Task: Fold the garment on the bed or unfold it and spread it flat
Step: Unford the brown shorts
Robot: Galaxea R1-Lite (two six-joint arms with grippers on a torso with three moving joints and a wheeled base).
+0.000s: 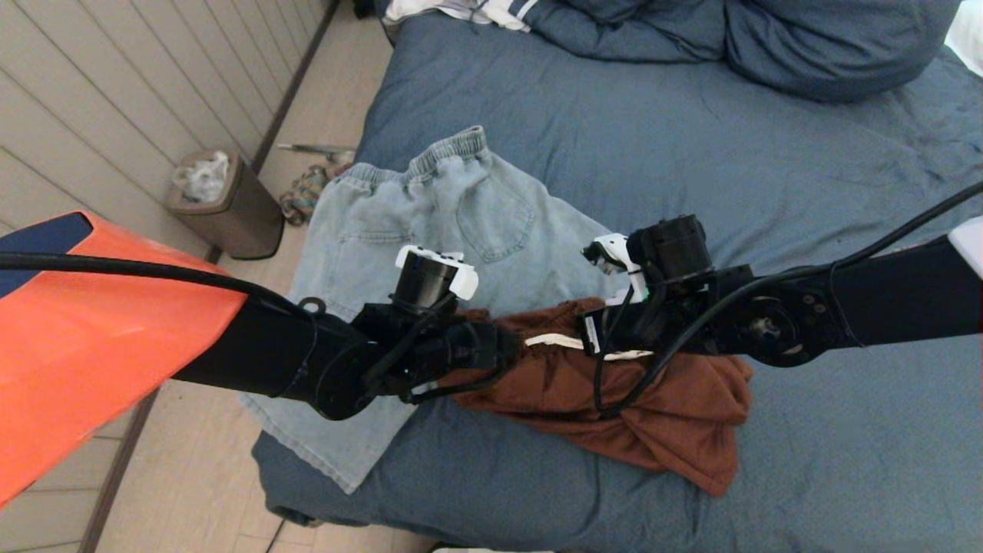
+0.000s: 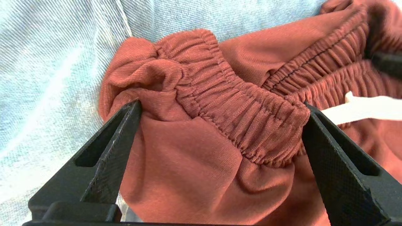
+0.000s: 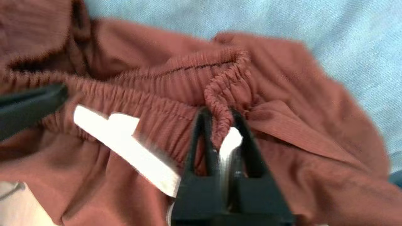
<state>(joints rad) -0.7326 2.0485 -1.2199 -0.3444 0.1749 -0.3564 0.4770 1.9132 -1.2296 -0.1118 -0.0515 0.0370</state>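
Note:
A crumpled rust-brown garment, shorts with an elastic waistband and a white drawstring, lies at the near part of the bed, partly over light-blue denim shorts. My left gripper is open, its fingers standing either side of the bunched end of the garment's waistband. My right gripper is shut on a pinched fold of the waistband, with the drawstring beside it. In the head view both wrists hang close together over the garment, hiding the fingers.
Blue pillows and a white striped cloth lie at the head of the bed. The denim shorts hang over the bed's left edge. On the floor to the left stand a small bin and some clutter.

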